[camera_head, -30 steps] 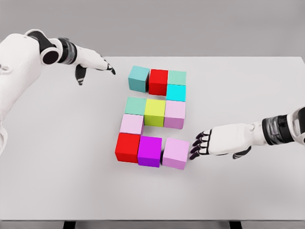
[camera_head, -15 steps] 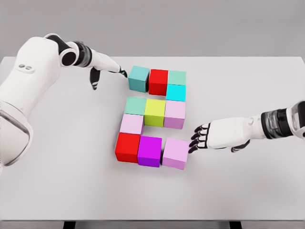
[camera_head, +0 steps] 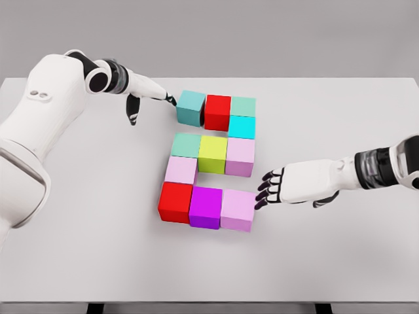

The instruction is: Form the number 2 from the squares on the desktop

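Rigid, light-looking coloured cubes point(camera_head: 211, 160) sit mid-worktop point(camera_head: 340, 118) in a near-finished 2; best nudged flat against a side face, as right hand point(camera_head: 278, 190), fingers spread and holding nothing, meets pale pink cube point(camera_head: 238, 209) and open left hand point(camera_head: 147, 95) nears teal cube point(camera_head: 191, 107).

Squares point(camera_head: 213, 160) between both robot hands

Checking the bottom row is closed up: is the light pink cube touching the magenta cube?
Touching. The head view shows the light pink cube flush against the magenta cube, no table visible between them.
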Controlling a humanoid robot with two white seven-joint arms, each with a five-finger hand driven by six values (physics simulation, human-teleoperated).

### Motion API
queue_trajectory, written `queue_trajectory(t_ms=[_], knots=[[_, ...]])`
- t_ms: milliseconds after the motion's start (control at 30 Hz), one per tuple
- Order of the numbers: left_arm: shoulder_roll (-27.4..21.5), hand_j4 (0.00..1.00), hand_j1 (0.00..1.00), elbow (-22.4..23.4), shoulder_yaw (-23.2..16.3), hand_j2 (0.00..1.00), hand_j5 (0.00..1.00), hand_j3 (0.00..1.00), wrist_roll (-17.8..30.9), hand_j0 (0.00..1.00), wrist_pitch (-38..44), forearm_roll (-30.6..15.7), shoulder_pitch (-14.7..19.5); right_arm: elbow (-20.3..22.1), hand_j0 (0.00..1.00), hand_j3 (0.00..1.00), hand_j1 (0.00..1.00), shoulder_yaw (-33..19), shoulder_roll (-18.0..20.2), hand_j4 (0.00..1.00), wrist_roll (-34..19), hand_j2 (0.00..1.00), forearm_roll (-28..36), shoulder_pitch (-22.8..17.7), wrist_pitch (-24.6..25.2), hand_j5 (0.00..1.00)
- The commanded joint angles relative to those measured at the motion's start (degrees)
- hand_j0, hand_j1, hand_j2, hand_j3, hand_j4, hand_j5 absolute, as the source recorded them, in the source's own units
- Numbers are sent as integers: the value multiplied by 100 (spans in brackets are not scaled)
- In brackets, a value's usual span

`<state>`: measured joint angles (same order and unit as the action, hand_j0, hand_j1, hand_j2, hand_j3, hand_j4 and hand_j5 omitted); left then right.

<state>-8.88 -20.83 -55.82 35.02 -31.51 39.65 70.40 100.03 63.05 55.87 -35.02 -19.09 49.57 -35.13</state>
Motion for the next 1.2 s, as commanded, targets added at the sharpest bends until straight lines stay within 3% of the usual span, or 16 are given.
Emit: queue_trajectory(t_ms=[0, 767, 933, 1100, 1167], knots=[[-17, 100, 100, -8, 27, 100, 100, 100, -2, 100, -13, -36, 0, -10, 100, 100, 100, -3, -15, 100, 2, 100, 46, 0, 13, 100], [-35, 100, 100, -70, 27, 100, 100, 100, -2, 100, -349, -54, -44, -71, 100, 100, 100, -179, 143, 100, 2, 100, 99, 0, 13, 100], [-35, 100, 100, -79, 27, 100, 100, 100, -2, 100, -349, -54, -44, -352, 100, 100, 100, -680, 231, 100, 2, 100, 1039, -62, 13, 100], [-44, 100, 100, -175, 27, 100, 100, 100, -2, 100, -349, -54, -44, -581, 100, 100, 100, -750, 301, 100, 2, 100, 1654, -79, 13, 100], [-52, 100, 100, -175, 27, 100, 100, 100, -2, 100, -349, -54, -44, -669, 100, 100, 100, -1101, 266, 100, 2, 100, 1953, -97, 13, 100]])
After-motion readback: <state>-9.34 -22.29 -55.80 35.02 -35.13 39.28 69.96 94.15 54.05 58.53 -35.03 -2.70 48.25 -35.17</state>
